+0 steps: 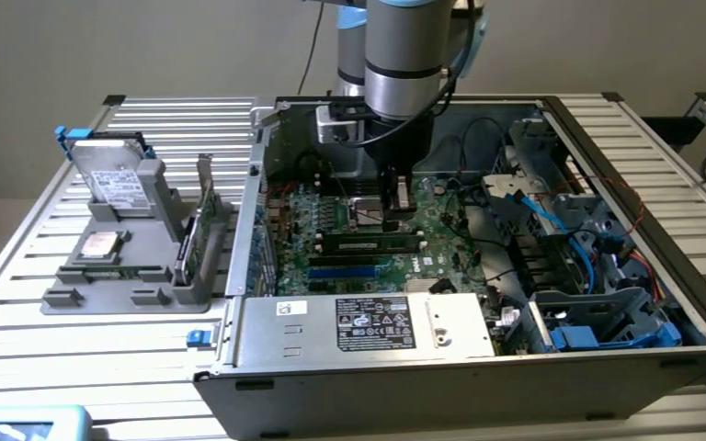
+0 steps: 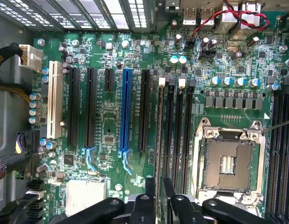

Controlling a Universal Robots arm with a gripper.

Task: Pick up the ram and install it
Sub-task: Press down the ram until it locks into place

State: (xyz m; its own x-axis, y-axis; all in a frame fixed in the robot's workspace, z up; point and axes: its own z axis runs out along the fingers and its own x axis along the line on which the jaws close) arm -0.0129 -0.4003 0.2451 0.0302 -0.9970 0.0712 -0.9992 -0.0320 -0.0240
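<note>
Open computer case (image 1: 451, 386) on a slatted metal tabletop (image 1: 10, 303) before a plain beige wall (image 1: 144, 46); the label (image 1: 375, 323) on its silver box bears print too small to read. The ram (image 1: 371, 244) stands on edge in a motherboard (image 2: 107, 116) slot beside the open processor socket (image 2: 226, 163) — the gripper (image 2: 158, 187) above it, jaws narrowed to a slit about its top edge. By the tabletop's edge at the exterior view's left, a grey fixture (image 1: 108, 299) holds a labelled hard drive (image 1: 114, 179) and an expansion card (image 1: 206, 220).

The arm (image 1: 400, 55) is a silver-grey cylinder ringed by a black band, capped with light-blue joint covers (image 1: 350, 16), trailed by a black cable (image 1: 313, 46), and ends in a black gripper (image 2: 158, 187) of angular linkage bars with round pivot bolts.
</note>
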